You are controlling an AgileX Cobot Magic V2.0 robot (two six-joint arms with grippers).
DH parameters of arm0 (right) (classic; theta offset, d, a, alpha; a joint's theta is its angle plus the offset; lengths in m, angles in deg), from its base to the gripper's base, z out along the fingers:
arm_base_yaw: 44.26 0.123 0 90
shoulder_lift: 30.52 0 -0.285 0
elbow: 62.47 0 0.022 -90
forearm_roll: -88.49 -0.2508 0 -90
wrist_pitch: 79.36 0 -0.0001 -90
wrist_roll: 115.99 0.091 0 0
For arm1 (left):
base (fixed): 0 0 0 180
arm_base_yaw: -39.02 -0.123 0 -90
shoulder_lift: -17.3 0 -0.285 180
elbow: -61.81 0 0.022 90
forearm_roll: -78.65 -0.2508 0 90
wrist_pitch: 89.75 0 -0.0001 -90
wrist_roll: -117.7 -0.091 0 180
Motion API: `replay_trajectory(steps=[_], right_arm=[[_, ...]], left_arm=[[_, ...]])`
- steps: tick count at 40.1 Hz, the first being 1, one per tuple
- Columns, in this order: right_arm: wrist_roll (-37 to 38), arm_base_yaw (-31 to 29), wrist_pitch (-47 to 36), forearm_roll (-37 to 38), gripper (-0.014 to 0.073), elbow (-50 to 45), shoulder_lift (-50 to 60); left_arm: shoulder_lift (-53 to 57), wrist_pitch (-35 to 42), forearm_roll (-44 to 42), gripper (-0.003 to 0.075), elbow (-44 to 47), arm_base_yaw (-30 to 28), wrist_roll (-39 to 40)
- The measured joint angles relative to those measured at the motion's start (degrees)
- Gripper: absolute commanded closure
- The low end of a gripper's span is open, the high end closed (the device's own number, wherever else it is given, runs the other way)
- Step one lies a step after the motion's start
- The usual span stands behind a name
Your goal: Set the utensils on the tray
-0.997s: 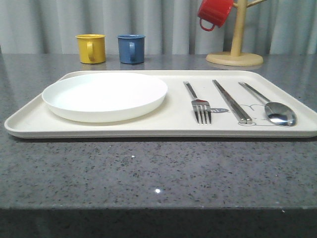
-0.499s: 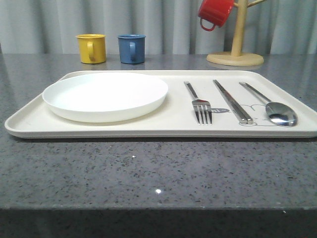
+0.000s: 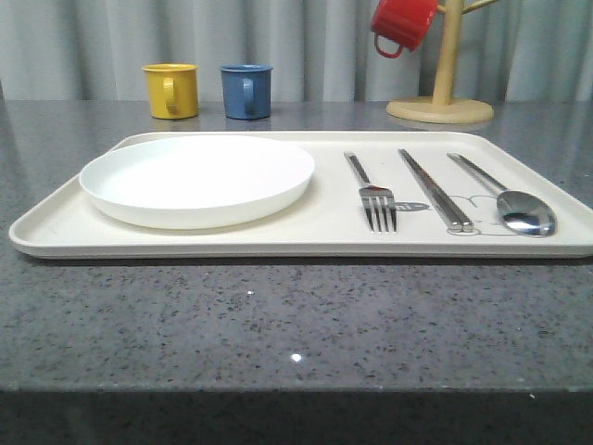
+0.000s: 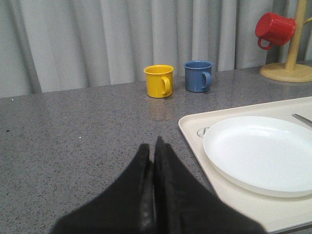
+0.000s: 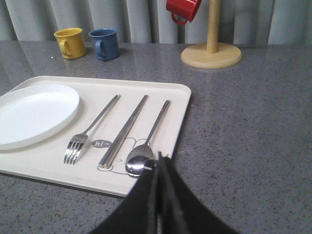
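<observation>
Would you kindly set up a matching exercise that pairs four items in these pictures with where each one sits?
Items:
1. spoon
2. white plate
3. red mug
4. chopsticks

Places:
A. hanging on the wooden mug tree
B. between the fork and the spoon
C. left part of the tray
D. nearest the tray's right edge

Pairs: 1-D, 2-C, 3-A, 4-B
</observation>
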Motion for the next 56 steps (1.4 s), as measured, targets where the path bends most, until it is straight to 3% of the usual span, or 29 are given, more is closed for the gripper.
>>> replay_trajectory(steps=[12, 23, 32, 56], right_arm=[[-0.1, 0.0, 0.0, 0.0, 0.0662, 0.0, 0.0], [-0.1, 0.0, 0.0, 0.0, 0.0662, 0.0, 0.0], [-0.1, 0.0, -0.1, 0.1, 0.0662, 0.0, 0.0], [-0.1, 0.0, -0.1, 0.1, 0.0662, 0.0, 0.0]], left_arm=[[1.0, 2.0, -0.2, 0.0738, 1.9, 0.0, 0.0], [11.0, 3.1, -0.3, 0.0738, 13.5, -4.9, 1.7], [11.4, 5.6, -0.3, 0.0738, 20.3, -8.5, 2.7], [11.4, 6.0, -0.4, 0.0738, 20.5, -8.5, 3.0]])
